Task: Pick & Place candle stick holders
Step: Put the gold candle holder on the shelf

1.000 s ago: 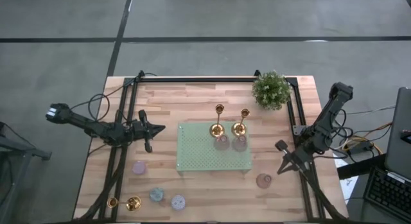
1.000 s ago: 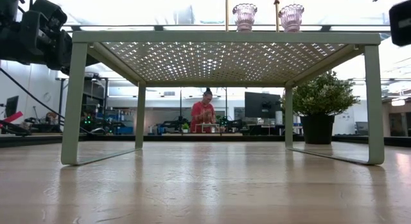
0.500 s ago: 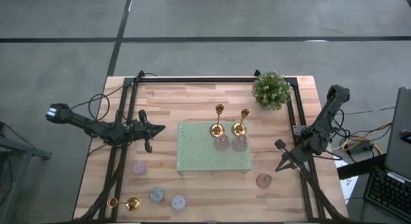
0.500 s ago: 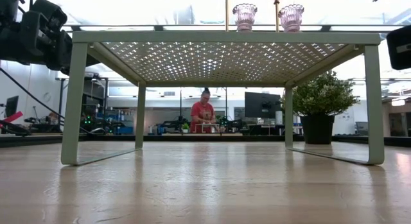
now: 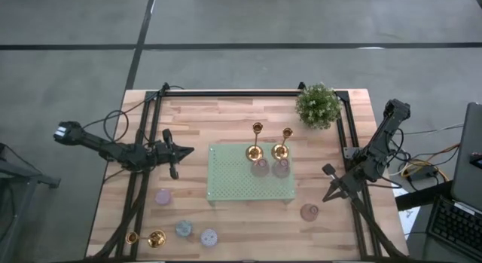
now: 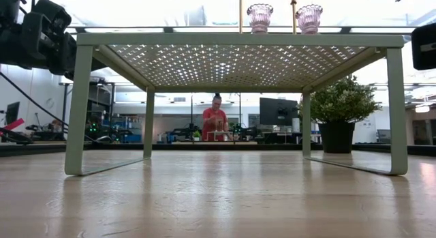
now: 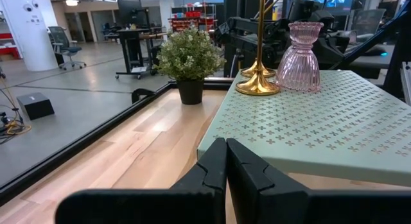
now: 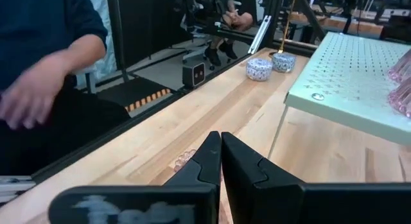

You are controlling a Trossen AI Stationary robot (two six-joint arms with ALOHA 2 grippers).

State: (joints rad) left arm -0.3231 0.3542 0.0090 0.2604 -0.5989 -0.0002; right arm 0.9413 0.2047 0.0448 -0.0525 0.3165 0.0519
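Two gold candle stick holders stand upright by their round bases on the green shelf, with two pink glass holders beside them. On the table sit a pink holder, a bluish one, a pale one and a brownish-pink one. A third gold holder stands upright at the near left. My left gripper is shut, level, left of the shelf. My right gripper is shut, right of the shelf, above the brownish-pink holder.
A potted plant stands at the far right corner. Black frame rails run along the table's far and side edges. The shelf stands on four legs. A person's hand shows beyond the table's near edge in the right wrist view.
My right gripper has sunk and tipped down a little, then kept still. It stays shut.
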